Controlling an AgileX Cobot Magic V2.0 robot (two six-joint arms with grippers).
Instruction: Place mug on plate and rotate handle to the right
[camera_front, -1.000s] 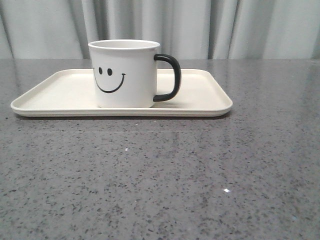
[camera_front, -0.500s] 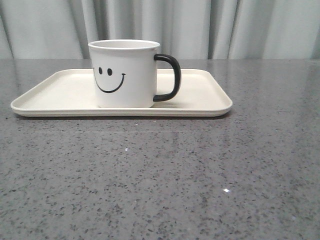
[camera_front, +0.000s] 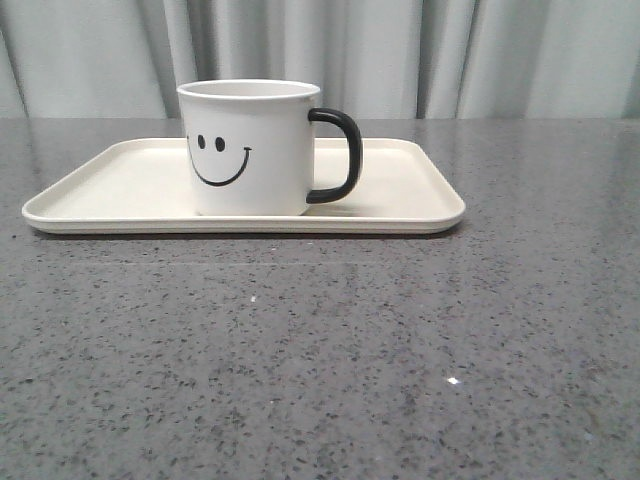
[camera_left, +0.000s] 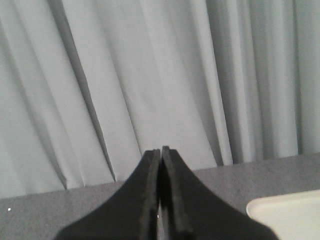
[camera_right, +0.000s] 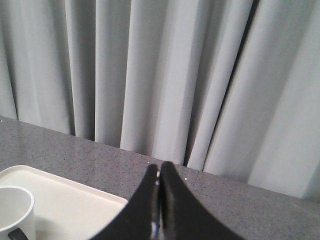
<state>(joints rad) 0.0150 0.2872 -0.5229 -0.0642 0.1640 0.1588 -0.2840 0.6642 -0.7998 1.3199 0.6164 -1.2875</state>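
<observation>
The white mug (camera_front: 250, 148) with a black smiley face stands upright on the cream plate (camera_front: 90, 190), a little left of the plate's middle. Its black handle (camera_front: 340, 156) points to the right. Neither gripper shows in the front view. In the left wrist view my left gripper (camera_left: 161, 150) is shut and empty, raised, with a corner of the plate (camera_left: 287, 217) to one side. In the right wrist view my right gripper (camera_right: 159, 166) is shut and empty, with the plate (camera_right: 75, 205) and the mug's rim (camera_right: 15, 210) off to one side.
The plate lies on a grey speckled table (camera_front: 320, 350). Grey curtains (camera_front: 400, 55) hang behind the table's far edge.
</observation>
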